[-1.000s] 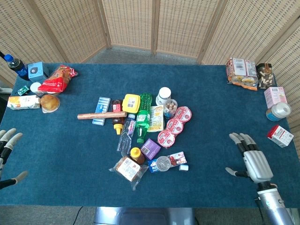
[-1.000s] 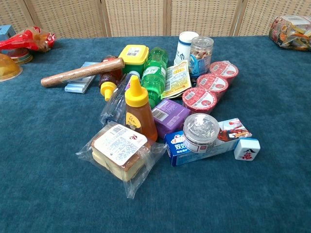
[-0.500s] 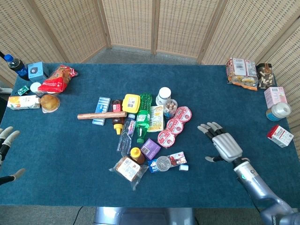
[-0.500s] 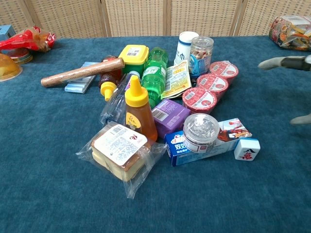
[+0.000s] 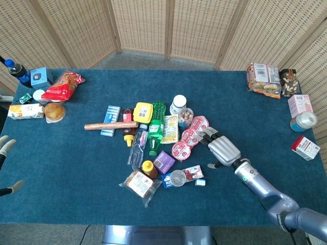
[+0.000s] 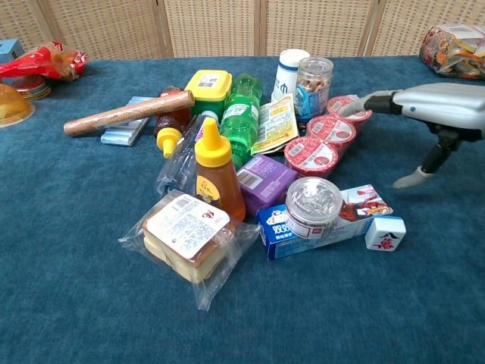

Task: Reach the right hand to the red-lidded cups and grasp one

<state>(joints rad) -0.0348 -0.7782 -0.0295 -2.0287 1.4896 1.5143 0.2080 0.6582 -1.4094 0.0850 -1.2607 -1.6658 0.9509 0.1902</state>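
Observation:
Three red-lidded cups lie in a diagonal row right of the central pile: the far one (image 5: 200,123) (image 6: 348,108), the middle one (image 5: 190,137) (image 6: 330,129) and the near one (image 5: 181,150) (image 6: 311,155). My right hand (image 5: 220,148) (image 6: 433,106) hovers just right of them, fingers spread and holding nothing. Its fingertips (image 6: 350,108) reach over the far cup's right edge. Whether they touch it I cannot tell. My left hand (image 5: 5,166) shows only at the left edge of the head view, fingers apart and empty.
Beside the cups stand a small snack jar (image 5: 186,117) and a white bottle (image 5: 178,104). Nearer lie a purple box (image 5: 164,162), a clear round tub (image 5: 178,177) and a small white tile (image 6: 385,232). Packets and boxes (image 5: 263,79) line the right table edge.
My right hand has swept left and forward across the table, from the right front area to the cups' right side. My left hand has drawn back toward the left edge.

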